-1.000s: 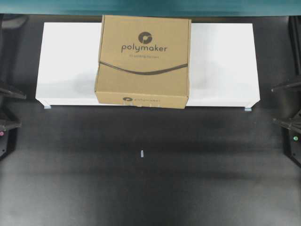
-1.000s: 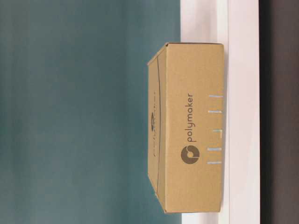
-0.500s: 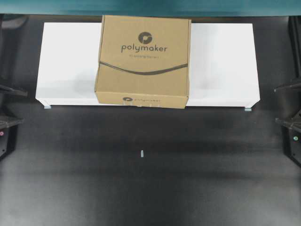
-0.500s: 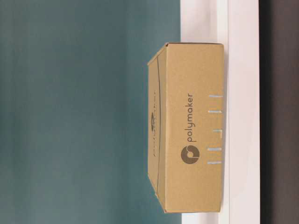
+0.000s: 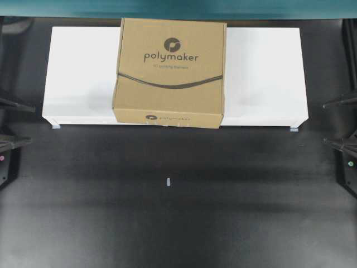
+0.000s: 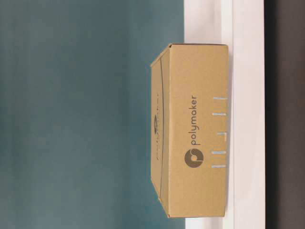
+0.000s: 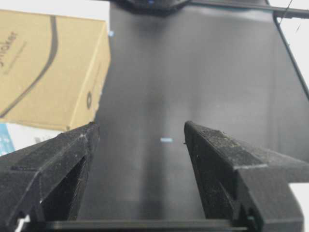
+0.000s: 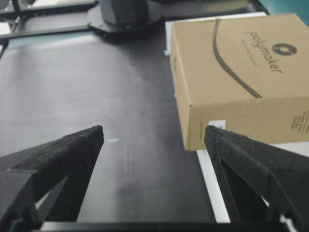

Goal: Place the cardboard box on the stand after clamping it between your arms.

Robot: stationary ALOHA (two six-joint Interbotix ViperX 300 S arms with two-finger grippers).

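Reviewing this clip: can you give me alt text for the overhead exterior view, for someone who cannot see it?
A brown cardboard box with a "polymaker" logo sits on the middle of a wide white stand, its front edge slightly overhanging. The left gripper and right gripper sit open at the frame's edges, clear of the box, above a dark table.

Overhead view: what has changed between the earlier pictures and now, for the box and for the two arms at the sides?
Very little. The left end effector at the picture's edge shifted slightly; it is open and holds nothing. The right end effector looks much as before, open and empty. The cardboard box stayed on the white stand, with its front edge a little over the rim.
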